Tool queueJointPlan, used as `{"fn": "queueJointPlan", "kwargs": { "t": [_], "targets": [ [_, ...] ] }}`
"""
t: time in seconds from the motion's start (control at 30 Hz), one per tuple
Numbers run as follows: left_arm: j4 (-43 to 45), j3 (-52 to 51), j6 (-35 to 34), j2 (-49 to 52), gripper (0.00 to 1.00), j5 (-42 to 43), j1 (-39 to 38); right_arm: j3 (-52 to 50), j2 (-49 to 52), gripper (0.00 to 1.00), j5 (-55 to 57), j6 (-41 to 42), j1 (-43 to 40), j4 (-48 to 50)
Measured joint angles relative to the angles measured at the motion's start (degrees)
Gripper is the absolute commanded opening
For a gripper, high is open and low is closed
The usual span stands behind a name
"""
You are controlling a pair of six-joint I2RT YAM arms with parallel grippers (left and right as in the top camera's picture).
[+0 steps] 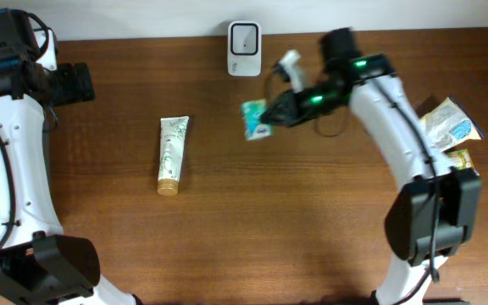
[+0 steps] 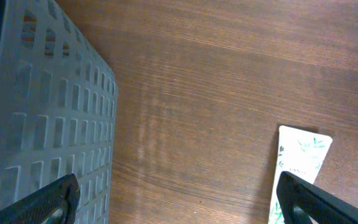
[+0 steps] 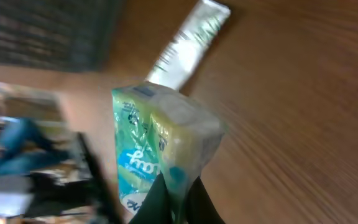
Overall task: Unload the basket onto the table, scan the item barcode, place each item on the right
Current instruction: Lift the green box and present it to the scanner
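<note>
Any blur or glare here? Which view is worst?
Right wrist view: worst, motion blur smears the green-and-white plastic packet and the white tube behind it. Overhead view: mostly sharp, slight blur at the right arm's black wrist joint. Left wrist view: crisp wood grain, a pale sheen on the brown wooden table, no harsh glare.

My left gripper (image 1: 74, 83) rests far left with jaws wide apart; my right gripper (image 1: 271, 112) reaches inward, pinching a packet (image 1: 254, 119).

even light, blurred right-wrist view
</note>
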Motion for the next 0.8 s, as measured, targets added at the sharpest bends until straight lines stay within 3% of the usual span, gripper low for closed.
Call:
{"fn": "queueJointPlan", "kwargs": {
  "t": [0.1,0.17,0.23,0.3,0.37,0.57,0.63,0.8],
  "targets": [
    [0.0,0.0,0.0,0.0,0.99,0.0,0.0,4.9,0.0,0.04,25.7,3.2,7.5,2.5],
    [0.0,0.0,0.0,0.0,0.99,0.0,0.0,10.0,-0.1,0.04,43.3,2.1,10.6,9.5],
    [0.0,0.0,0.0,0.0,0.99,0.0,0.0,11.6,-0.1,0.04,58.6,-4.8,12.6,24.9],
    [0.1,0.0,0.0,0.0,0.99,0.0,0.0,12.1,0.8,0.04,66.6,-11.6,13.3,36.4],
    [0.1,0.0,0.0,0.0,0.99,0.0,0.0,12.5,4.7,0.04,70.8,-21.4,13.2,49.5],
    [0.1,0.0,0.2,0.0,0.99,0.0,0.0,12.2,17.9,0.04,69.9,-46.9,12.7,68.3],
    [0.0,0.0,0.2,0.0,0.99,0.0,0.0,12.2,21.5,0.04,69.5,-54.4,12.6,71.6],
    [0.0,0.0,0.2,0.0,0.99,0.0,0.0,12.2,27.6,0.04,68.1,-63.0,12.4,73.4]
  ]
}}
